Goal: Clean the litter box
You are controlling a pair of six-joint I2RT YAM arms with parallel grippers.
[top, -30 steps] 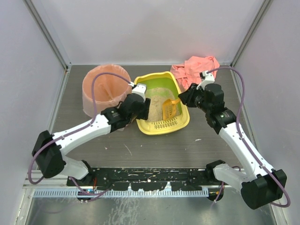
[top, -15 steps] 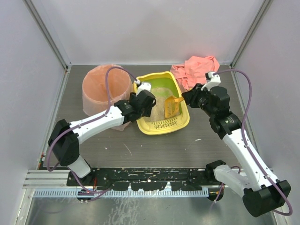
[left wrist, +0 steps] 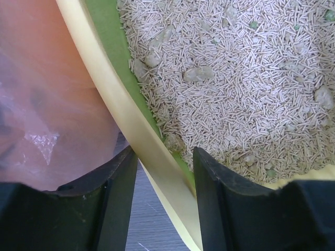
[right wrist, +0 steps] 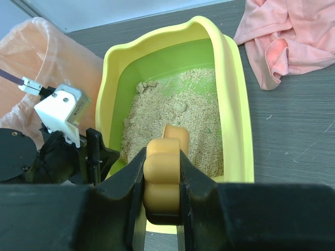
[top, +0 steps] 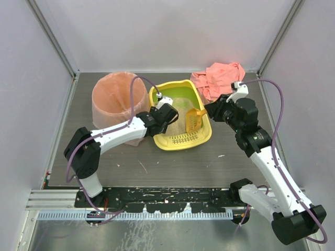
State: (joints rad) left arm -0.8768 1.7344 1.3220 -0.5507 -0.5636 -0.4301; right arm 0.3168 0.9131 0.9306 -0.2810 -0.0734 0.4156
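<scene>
Left fingers (left wrist: pixel 119 198): newly lowered, astride the rim of the shallow yellow plastic litter box (top: pixel 182 140) on the side nearest the round pink-bagged bin (top: pixel 99 112), narrowing; pinching yet or not, cannot tell. Right fingers (right wrist: pixel 198 188): clamped on small orange slotted scoop (top: pixel 193 119), far side from bin. Box just beside bin. Suggests bracing before scooping.

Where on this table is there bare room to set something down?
Widest bare patch: the table between the litter box and the arm bases. A narrower strip lies between the pink-bagged bin and the left wall. The back is crowded: bin, litter box and pink cloth sit close.
</scene>
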